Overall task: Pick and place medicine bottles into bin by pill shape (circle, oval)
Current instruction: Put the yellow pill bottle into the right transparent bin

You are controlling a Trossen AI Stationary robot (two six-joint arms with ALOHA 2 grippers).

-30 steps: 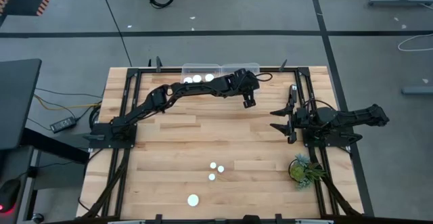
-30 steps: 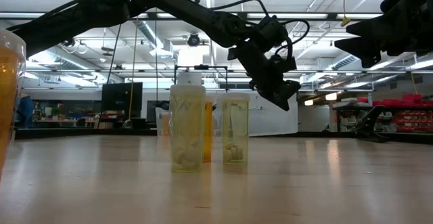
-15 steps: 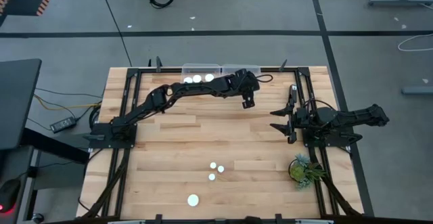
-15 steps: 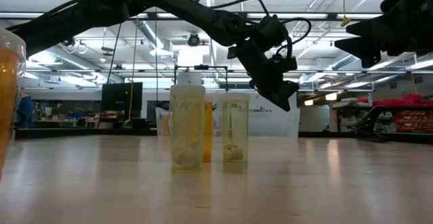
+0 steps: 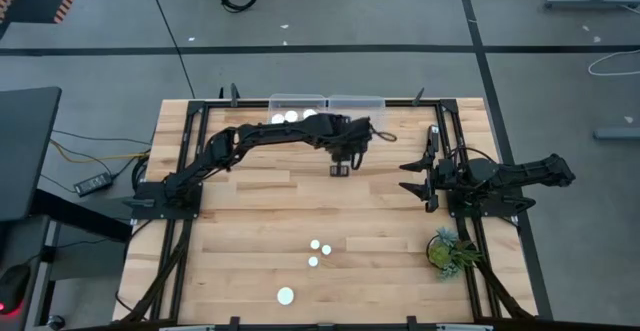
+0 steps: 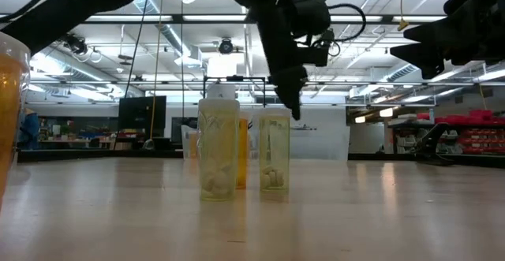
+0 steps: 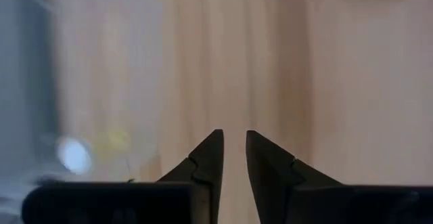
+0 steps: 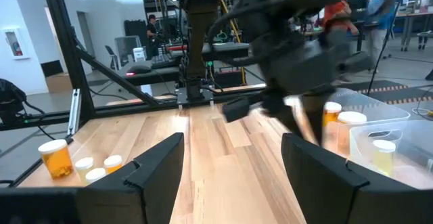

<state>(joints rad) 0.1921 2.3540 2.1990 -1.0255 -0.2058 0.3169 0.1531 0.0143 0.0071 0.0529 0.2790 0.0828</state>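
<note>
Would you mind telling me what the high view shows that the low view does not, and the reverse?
Only the high view shows the clear bins at the table's far edge and the green plant.

Only the low view shows the pills inside the bottles and the room behind.

Both show the left end effector above the table and the four remaining bottles.

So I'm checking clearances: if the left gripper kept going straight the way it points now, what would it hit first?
Most likely the bare table. The left gripper points down, empty, nearly shut, and its wrist view shows only wood ahead; the bottles stand well off toward the table's near edge.
</note>
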